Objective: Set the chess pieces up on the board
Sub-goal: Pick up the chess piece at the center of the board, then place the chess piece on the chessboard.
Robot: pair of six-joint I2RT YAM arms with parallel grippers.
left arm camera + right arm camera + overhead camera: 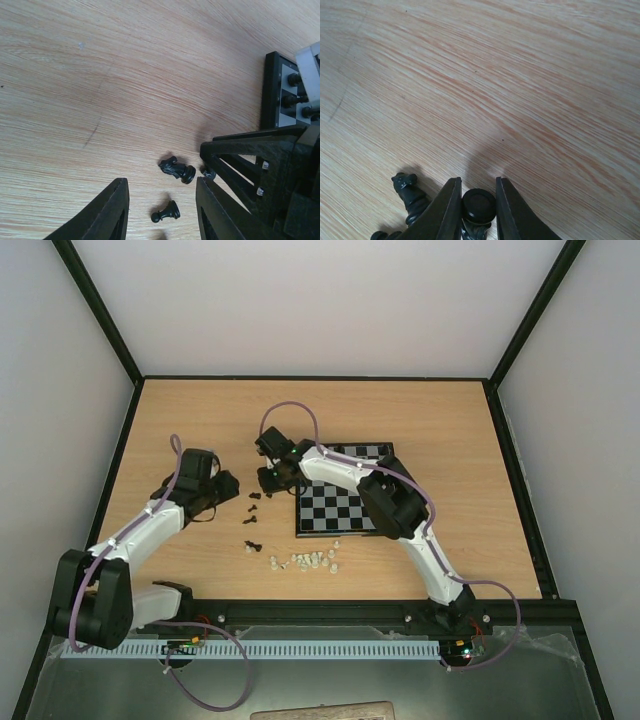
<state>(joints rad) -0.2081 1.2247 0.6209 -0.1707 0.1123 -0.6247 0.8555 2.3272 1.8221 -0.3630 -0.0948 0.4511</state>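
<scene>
A tiny black plastic chessman (pixel 479 205), seen end-on by its round base, is gripped between the narrowed dark fingers of the right gripper (pixel 478 186). It is held low over the pale wooden table (pixel 520 75), just off the left edge of the small square chessboard with black and pale grey squares (pixel 335 512). A black knight (pixel 407 192) is seen lying on the wood just beside that gripper's left finger. The left gripper (pixel 161 185) is held partly apart with nothing clasped. A black pawn (pixel 166 214) lies on its side on the table in the gap between its fingers and is touched by neither. The knight lies toppled a little beyond the pawn. In the left wrist view some standing black chessmen (pixel 293 80) are seen on the chessboard's nearest squares, beside its black rim. From above, a few loose black pieces (pixel 251 523) are scattered on the table left of the chessboard. A cluster of whitish translucent chessmen (pixel 305 560) is strewn near its front left corner.
</scene>
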